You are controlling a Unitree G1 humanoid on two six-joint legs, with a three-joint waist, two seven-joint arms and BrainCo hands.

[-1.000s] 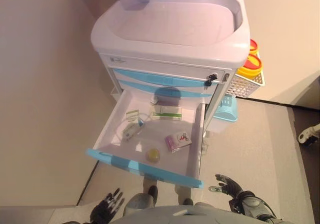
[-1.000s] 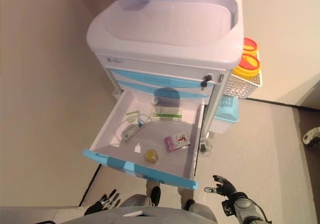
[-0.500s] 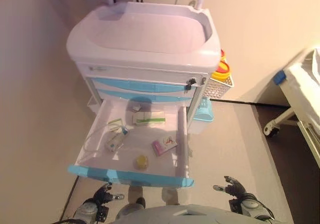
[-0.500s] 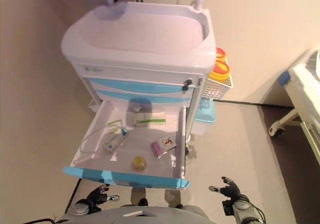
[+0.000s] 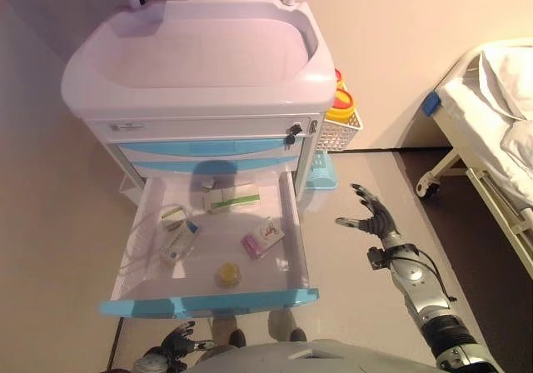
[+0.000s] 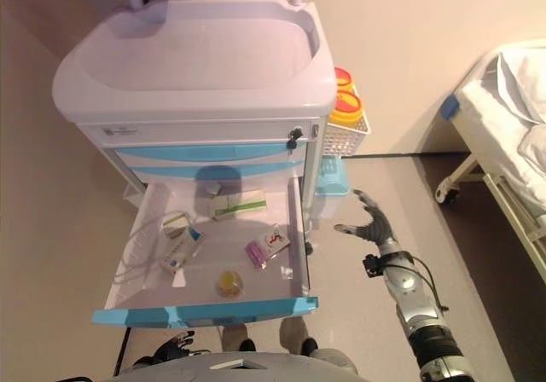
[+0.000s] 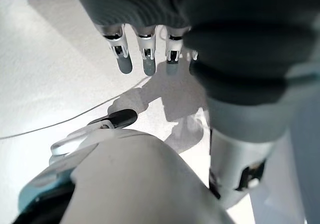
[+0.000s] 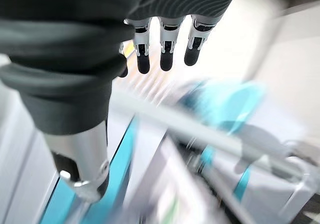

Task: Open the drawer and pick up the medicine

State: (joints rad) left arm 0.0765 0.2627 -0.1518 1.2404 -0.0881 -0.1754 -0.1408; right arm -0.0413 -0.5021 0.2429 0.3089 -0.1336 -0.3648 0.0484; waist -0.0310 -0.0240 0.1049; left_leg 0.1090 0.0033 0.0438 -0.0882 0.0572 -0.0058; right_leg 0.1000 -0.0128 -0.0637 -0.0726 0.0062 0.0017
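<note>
Beside the open drawer (image 5: 133,248), right robot hand (image 5: 371,220) spread empty; left robot hand (image 5: 176,342) half-hidden, relaxed.

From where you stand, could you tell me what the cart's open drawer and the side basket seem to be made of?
The drawer looks like smooth moulded plastic, white with a blue front and a soft sheen. The basket looks like white openwork mesh, plastic or coated wire; I cannot tell which.
</note>
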